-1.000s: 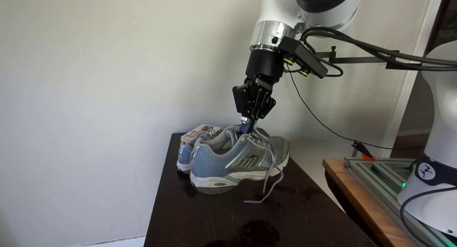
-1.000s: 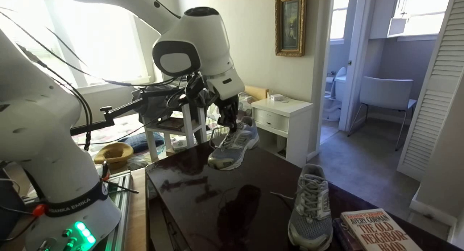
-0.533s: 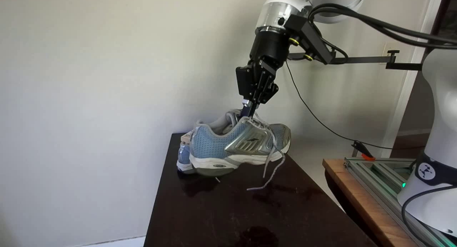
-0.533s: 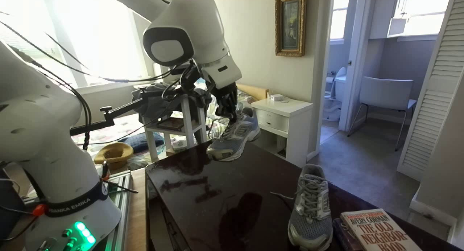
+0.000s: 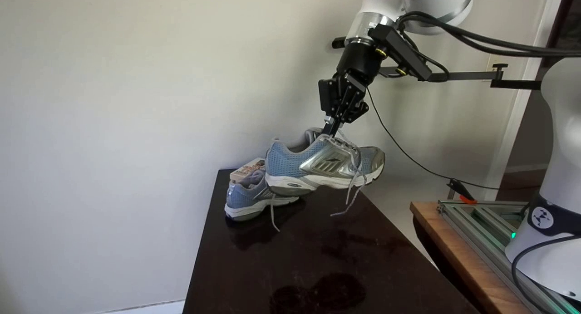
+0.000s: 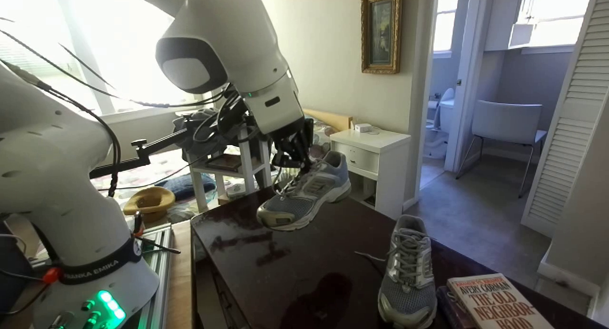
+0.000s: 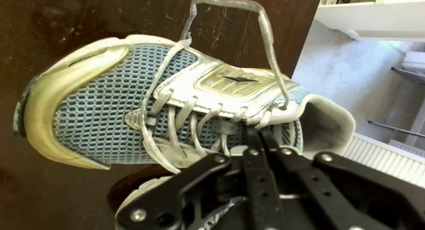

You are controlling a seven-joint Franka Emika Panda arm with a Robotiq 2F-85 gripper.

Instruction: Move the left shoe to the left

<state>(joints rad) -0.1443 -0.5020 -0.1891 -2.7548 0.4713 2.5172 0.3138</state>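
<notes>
The left shoe, a grey-blue mesh sneaker with silver overlays and white laces, hangs above the dark table in both exterior views (image 5: 327, 166) (image 6: 304, 198). It fills much of the wrist view (image 7: 99, 100). My gripper (image 5: 331, 129) (image 6: 307, 166) points down at the shoe's opening. In the wrist view the fingers (image 7: 262, 133) are nearly together at the tongue and upper laces, closed on that part; the tips are partly hidden under a lace. A loose lace hangs below the shoe. The twin sneaker (image 5: 247, 200) (image 6: 409, 272) stands on the table.
The dark glossy table (image 5: 308, 255) (image 6: 238, 257) lies below the shoe. Books (image 6: 499, 303) (image 5: 245, 169) lie beside the twin sneaker. A wall (image 5: 136, 123) runs behind the table. A white nightstand (image 6: 371, 146) stands beyond the table's edge.
My gripper has lifted the shoe off the table. It has then moved right in an exterior view, uncovering the twin sneaker and the book behind it. The twin has not moved.
</notes>
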